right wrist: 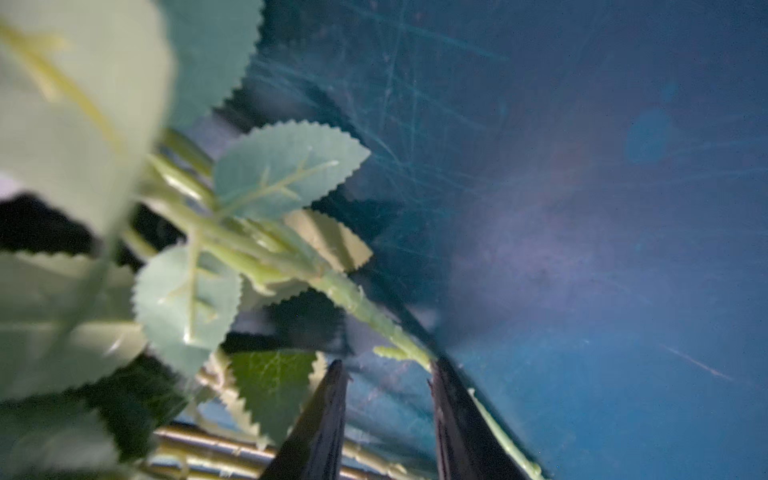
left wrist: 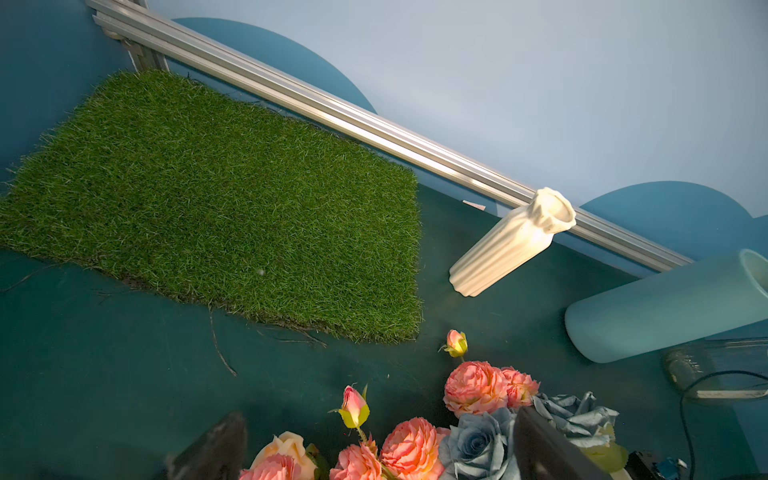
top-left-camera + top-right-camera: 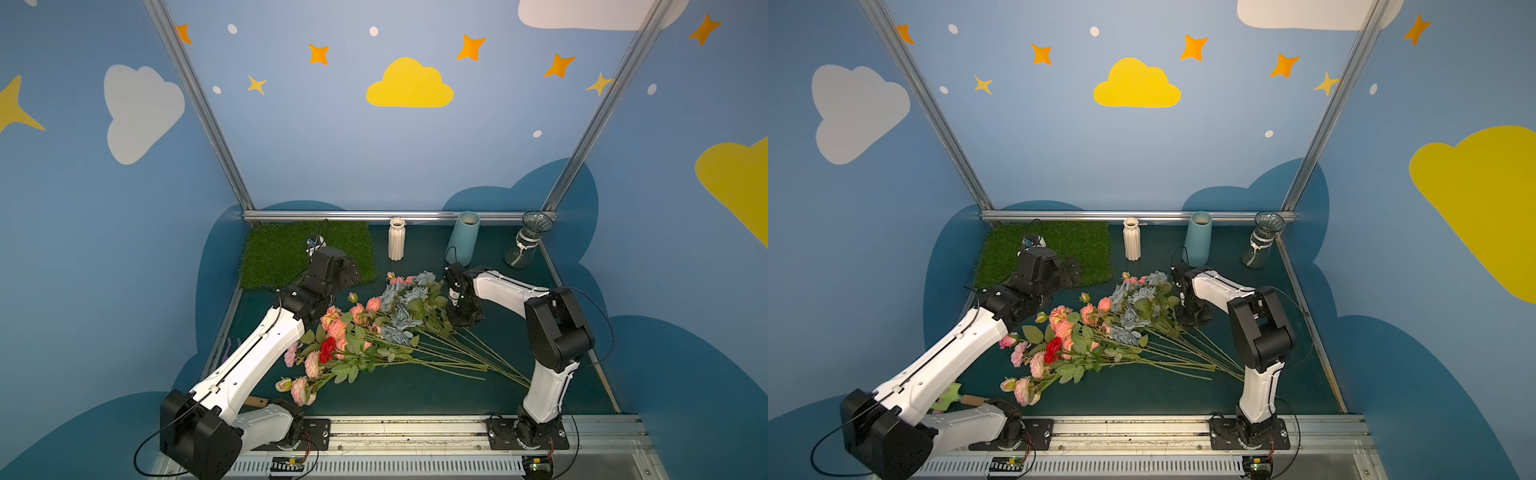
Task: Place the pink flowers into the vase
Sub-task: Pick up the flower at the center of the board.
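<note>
**Right fingers (image 1: pixel 457 419) apart beside a leafy stem (image 1: pixel 365 311), gripping nothing; left fingers (image 2: pixel 544 453) wide apart, empty.**
Risk, as I judge it: closing here catches a stem of the grey-blue roses (image 3: pixel 401 316); the pink flowers (image 3: pixel 336 328) lie at their 8 o'clock, mid-desk (image 3: pixel 415 395), stems tangled together.

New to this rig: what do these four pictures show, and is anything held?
Two white-and-black robot arms stand at a table. Two pictures look down from overhead; two come from cameras on the arms' wrists. A bunch of pink flowers, grey-blue roses and a red carnation lies there; behind are a grass mat, a white vase, a blue vase and a glass vase. The left claw is open above the mat's edge. The right claw, open, is low among the stems, gripping nothing visible.
</note>
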Action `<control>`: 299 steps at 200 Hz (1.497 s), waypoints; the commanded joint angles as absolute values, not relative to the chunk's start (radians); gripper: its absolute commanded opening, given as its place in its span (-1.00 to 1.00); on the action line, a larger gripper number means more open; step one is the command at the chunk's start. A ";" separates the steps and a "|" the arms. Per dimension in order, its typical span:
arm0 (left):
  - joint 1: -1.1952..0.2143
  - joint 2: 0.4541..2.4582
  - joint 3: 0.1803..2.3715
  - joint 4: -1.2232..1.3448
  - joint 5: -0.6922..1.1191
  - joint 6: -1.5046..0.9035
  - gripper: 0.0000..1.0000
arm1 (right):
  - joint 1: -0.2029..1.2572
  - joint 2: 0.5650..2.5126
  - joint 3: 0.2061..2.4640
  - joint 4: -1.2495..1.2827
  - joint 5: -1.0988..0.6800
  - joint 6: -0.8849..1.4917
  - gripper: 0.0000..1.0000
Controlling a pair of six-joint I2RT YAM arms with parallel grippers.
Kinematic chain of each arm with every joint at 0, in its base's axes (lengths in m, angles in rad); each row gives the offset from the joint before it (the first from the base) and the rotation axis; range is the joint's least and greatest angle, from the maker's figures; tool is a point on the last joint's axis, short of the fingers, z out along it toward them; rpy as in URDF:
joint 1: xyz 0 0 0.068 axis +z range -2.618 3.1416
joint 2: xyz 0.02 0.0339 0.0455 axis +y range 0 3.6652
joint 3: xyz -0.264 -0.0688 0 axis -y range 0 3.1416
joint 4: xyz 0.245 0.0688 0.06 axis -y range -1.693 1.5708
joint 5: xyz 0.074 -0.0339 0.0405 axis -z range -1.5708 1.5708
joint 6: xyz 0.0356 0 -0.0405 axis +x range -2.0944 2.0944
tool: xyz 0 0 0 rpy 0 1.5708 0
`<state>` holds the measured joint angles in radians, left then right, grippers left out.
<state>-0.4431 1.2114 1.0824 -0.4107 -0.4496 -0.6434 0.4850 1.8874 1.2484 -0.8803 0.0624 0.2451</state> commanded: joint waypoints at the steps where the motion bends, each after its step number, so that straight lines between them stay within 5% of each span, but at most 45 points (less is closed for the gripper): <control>1: -0.438 1.193 1.068 -0.414 -0.468 -0.641 1.00 | 0.474 1.913 1.293 -0.881 0.092 0.236 -0.27; 162: -0.437 1.179 1.059 -0.416 -0.489 -0.638 0.99 | 0.458 1.915 1.324 -0.877 0.086 0.216 -0.24; 249: -0.428 1.155 1.044 -0.408 -0.500 -0.637 0.99 | 0.434 1.961 1.321 -0.881 0.082 0.222 -0.88; 299: -0.426 1.161 1.046 -0.403 -0.484 -0.639 0.99 | 0.414 1.926 1.310 -0.871 0.095 0.227 -0.89</control>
